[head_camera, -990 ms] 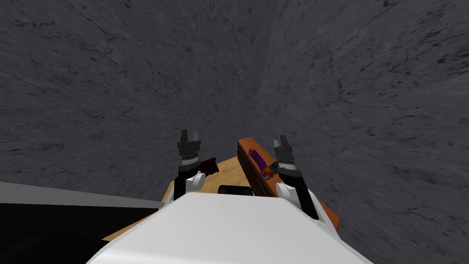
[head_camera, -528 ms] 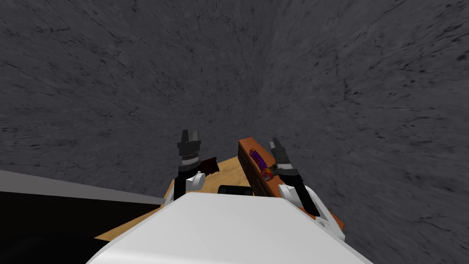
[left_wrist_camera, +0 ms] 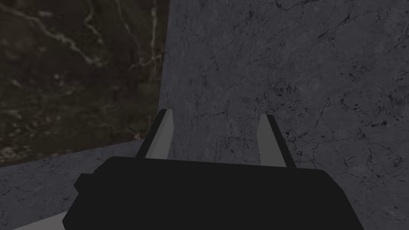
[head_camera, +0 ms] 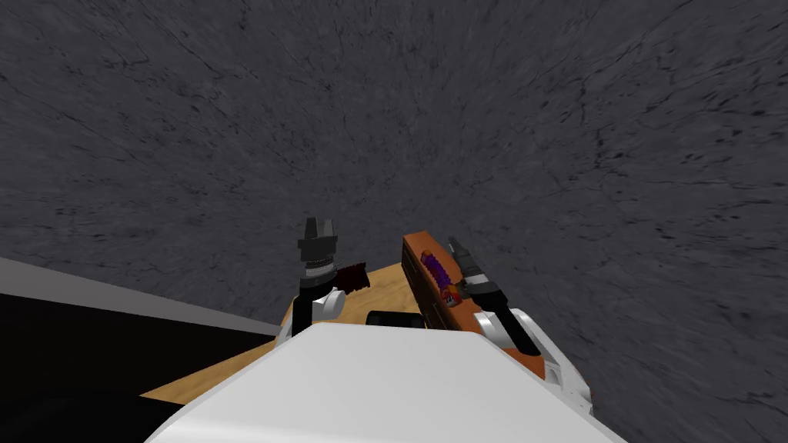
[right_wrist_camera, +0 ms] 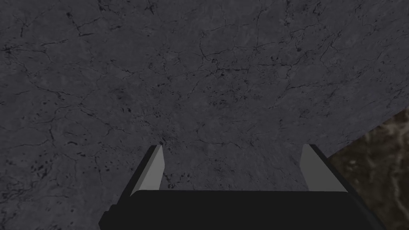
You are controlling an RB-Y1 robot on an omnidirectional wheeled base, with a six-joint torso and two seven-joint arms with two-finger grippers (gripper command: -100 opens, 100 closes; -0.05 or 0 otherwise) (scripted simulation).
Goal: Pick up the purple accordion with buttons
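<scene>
The purple accordion point(head_camera: 435, 268), ribbed with an orange and red end, lies along the top of an orange-brown cabinet point(head_camera: 416, 244) in the head view. My right gripper point(head_camera: 455, 247) hovers just to the accordion's right, close beside it, and my right wrist view shows its fingers point(right_wrist_camera: 154, 167) open with nothing between them, facing a dark grey cracked wall. My left gripper point(head_camera: 318, 229) is raised left of the cabinet. Its fingers point(left_wrist_camera: 164, 133) also stand open and empty.
A dark red object point(head_camera: 353, 278) sits on a light wooden surface point(head_camera: 385, 288) left of the cabinet. The dark grey cracked wall point(head_camera: 462, 115) stands close behind. A black area point(head_camera: 92, 346) lies at the lower left.
My right gripper has dropped a little and swung left, closer to the accordion. The head camera has shifted slightly. The left arm has held still.
</scene>
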